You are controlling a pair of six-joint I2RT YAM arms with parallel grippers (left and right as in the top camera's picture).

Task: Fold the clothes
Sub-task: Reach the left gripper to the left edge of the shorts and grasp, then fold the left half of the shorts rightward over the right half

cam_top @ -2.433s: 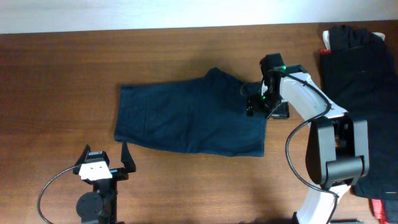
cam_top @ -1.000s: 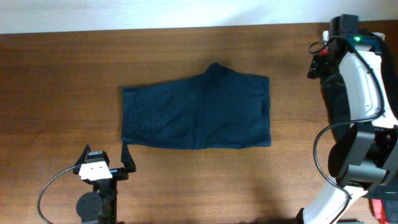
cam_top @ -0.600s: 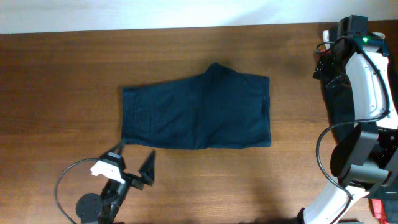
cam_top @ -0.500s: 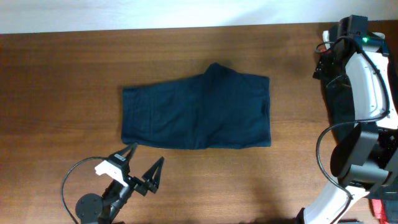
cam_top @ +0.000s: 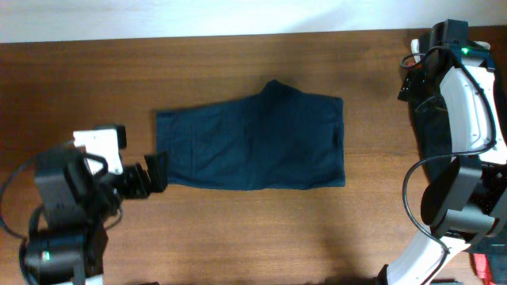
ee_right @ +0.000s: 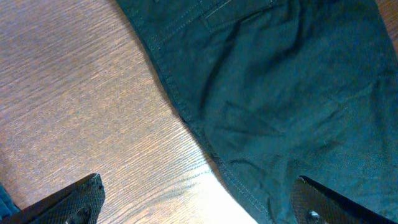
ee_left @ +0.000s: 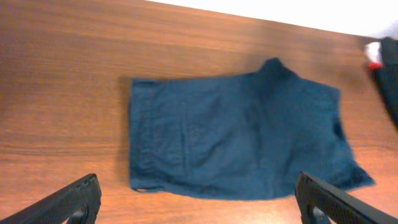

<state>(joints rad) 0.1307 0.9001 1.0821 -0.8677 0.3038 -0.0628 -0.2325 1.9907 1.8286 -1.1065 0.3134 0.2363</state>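
The navy-blue shorts (cam_top: 249, 146) lie flat at the table's middle, folded in half; they also show in the left wrist view (ee_left: 236, 137). My left gripper (cam_top: 146, 176) is open and empty, raised just off the shorts' left lower corner, with its fingers wide apart in the wrist view (ee_left: 199, 208). My right gripper (cam_top: 412, 79) is at the far right edge, over the black garment (cam_top: 463, 119). In the right wrist view the gripper (ee_right: 199, 205) is open and empty above that dark fabric (ee_right: 280, 93) and its stitched hem.
The black garment is spread along the table's right side. A small red and white object (cam_top: 413, 66) lies at its top left corner, and another red item (cam_top: 483, 261) at the bottom right. The table's far edge meets a white wall.
My right gripper let go of the shorts and swung to the far right, then held still. My left arm rose from the front edge and moved to the shorts' left side.
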